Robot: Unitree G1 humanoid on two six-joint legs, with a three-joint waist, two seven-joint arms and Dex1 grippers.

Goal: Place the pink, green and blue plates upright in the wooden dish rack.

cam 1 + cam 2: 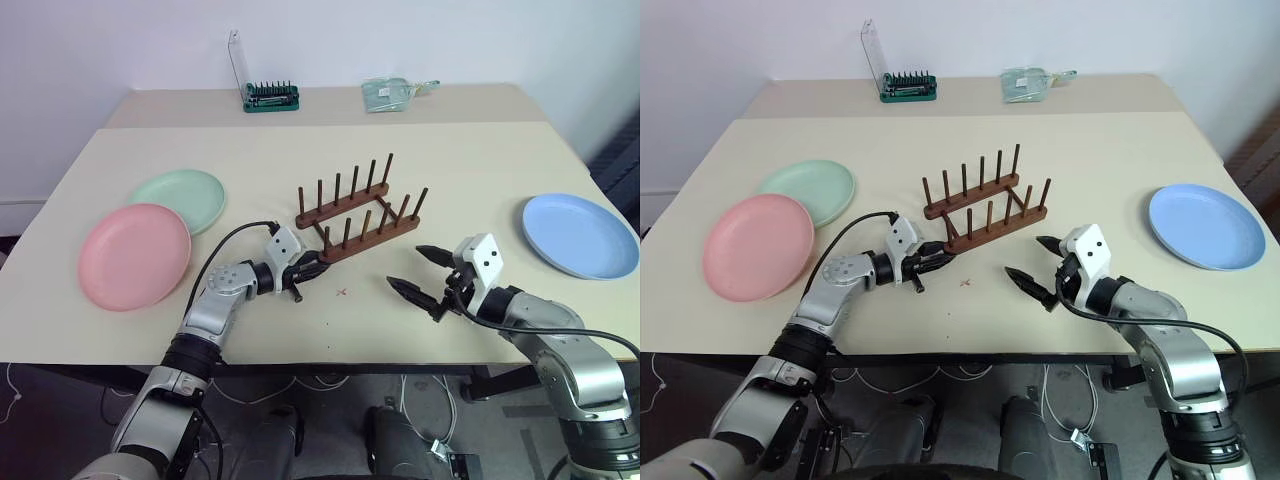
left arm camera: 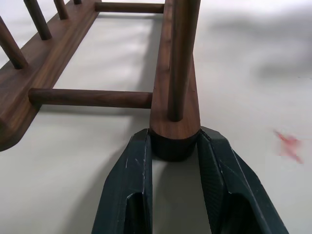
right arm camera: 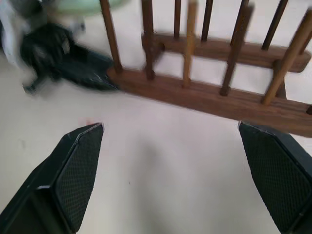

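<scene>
Left pincer (image 1: 312, 268) clenched on rail end of wooden rack (image 1: 358, 208); right pincer (image 1: 418, 272) released. Rack rigid, light, liable to slide on counter (image 1: 470, 150). Plates (image 1: 134, 255) stiff, best gripped at rim.

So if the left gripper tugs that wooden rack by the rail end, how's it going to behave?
The wooden dish rack looks rigid, so it should probably slide as one piece. Held by the left gripper at one rail end, it may pivot. It seems light, with a low base, so tipping is unlikely.
</scene>
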